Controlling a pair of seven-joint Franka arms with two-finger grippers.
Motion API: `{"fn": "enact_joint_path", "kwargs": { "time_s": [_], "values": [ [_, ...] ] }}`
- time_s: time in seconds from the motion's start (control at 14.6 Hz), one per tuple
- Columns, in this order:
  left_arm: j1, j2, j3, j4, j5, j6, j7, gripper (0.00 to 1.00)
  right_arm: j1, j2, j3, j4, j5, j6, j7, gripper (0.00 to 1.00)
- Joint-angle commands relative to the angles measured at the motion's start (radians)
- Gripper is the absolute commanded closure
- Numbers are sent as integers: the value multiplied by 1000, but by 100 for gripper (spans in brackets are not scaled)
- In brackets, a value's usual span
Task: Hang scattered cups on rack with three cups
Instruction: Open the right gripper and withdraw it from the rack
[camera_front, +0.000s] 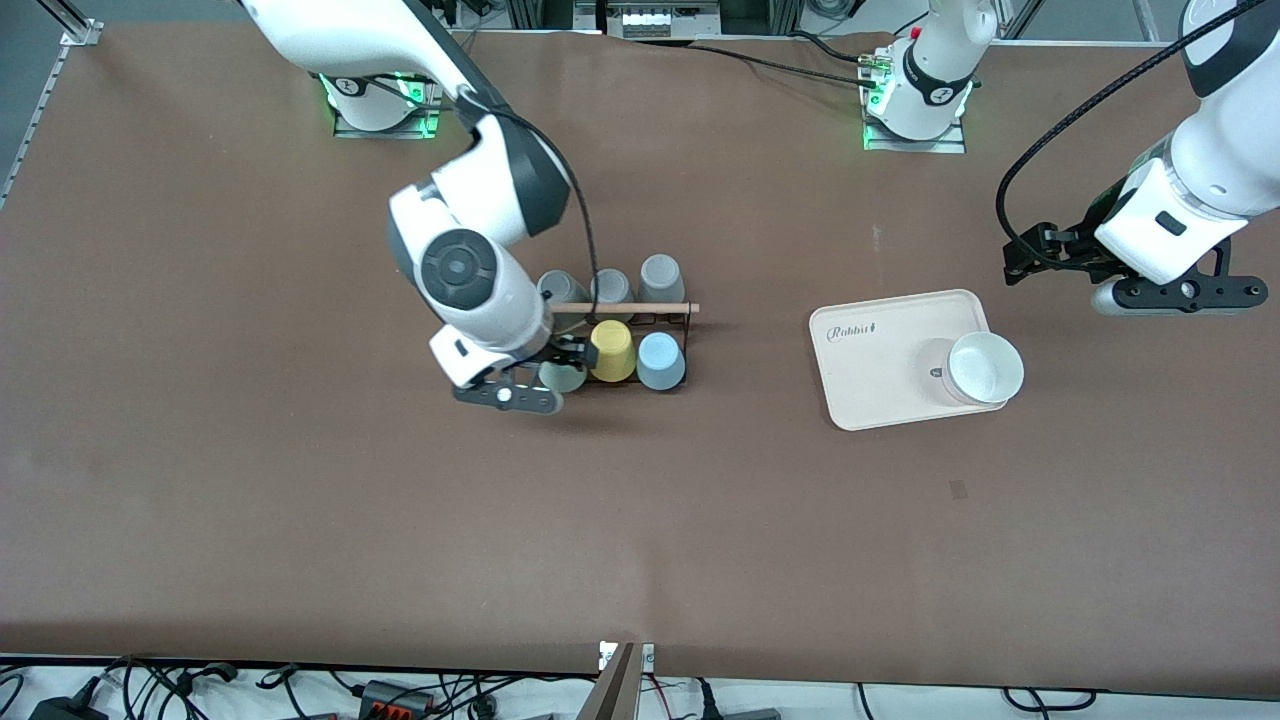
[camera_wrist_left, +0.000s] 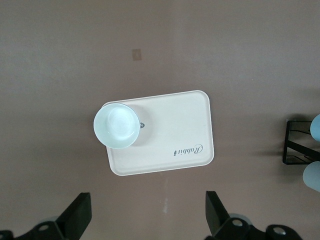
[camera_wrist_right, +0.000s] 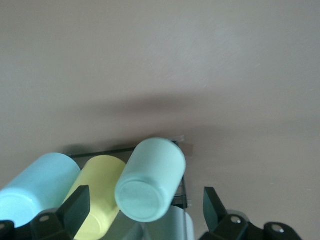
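Note:
The black wire rack (camera_front: 683, 318) with its wooden rod (camera_front: 625, 307) stands mid-table. On the side nearer the front camera it bears a mint green cup (camera_front: 563, 378), a yellow cup (camera_front: 612, 350) and a light blue cup (camera_front: 660, 360). My right gripper (camera_front: 548, 368) is open at the mint cup. In the right wrist view its fingers (camera_wrist_right: 75, 205) stand apart on either side of the mint cup (camera_wrist_right: 150, 182) without touching it. The peg under the cup is hidden. My left gripper (camera_front: 1035, 255) waits open and empty, up over the table at the left arm's end.
Three grey cups (camera_front: 661, 278) hang on the rack's side farther from the front camera. A cream tray (camera_front: 870, 370) lies toward the left arm's end with a pale whitish cup (camera_front: 985, 368) upright on its corner. The left wrist view shows this tray (camera_wrist_left: 175, 130) and cup (camera_wrist_left: 116, 125).

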Motion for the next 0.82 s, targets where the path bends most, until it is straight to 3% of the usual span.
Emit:
{"fn": "enact_joint_path", "kwargs": {
  "time_s": [0.0,0.76],
  "values": [
    [7,-3,2,11,-11,-16,26,0,-88,-64,15,20,-2,-58,5,0],
    [25,-1,2,11,-14,-15,67,0,-378,-190,-11,78,-51,-256,-450,0]
  ]
}}
